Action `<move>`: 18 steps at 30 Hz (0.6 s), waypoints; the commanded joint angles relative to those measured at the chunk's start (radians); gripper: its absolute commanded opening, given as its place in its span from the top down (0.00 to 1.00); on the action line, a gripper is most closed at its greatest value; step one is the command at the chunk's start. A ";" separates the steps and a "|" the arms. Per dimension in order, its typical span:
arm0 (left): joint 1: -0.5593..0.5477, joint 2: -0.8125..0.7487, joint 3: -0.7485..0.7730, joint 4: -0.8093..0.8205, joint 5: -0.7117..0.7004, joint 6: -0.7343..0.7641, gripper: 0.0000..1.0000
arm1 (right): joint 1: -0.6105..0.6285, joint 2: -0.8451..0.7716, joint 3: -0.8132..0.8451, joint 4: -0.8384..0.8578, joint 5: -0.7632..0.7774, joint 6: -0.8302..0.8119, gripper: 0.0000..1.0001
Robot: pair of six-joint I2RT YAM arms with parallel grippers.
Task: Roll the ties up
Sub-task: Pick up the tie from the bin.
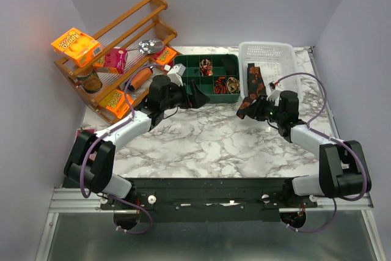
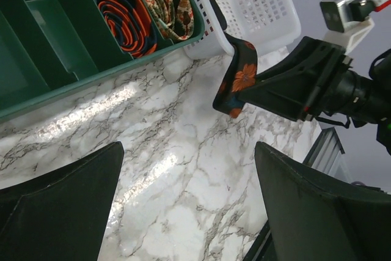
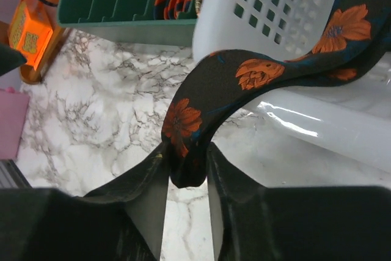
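A dark tie with orange flowers hangs out of the white basket over its front wall. My right gripper is shut on the tie's end, just in front of the basket; it shows in the top view and the tie in the left wrist view. My left gripper is open and empty above the marble table, beside the green organizer tray. Rolled ties lie coiled in the tray's compartments.
A wooden rack with orange snack packets, a jar and small items stands at the back left. A pink object lies at the table's left edge. The right arm's wrist reaches in near the basket.
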 commanded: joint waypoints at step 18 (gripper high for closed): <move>-0.126 0.137 0.082 0.243 0.114 -0.211 0.01 | 0.004 -0.147 0.041 0.130 -0.047 0.418 0.99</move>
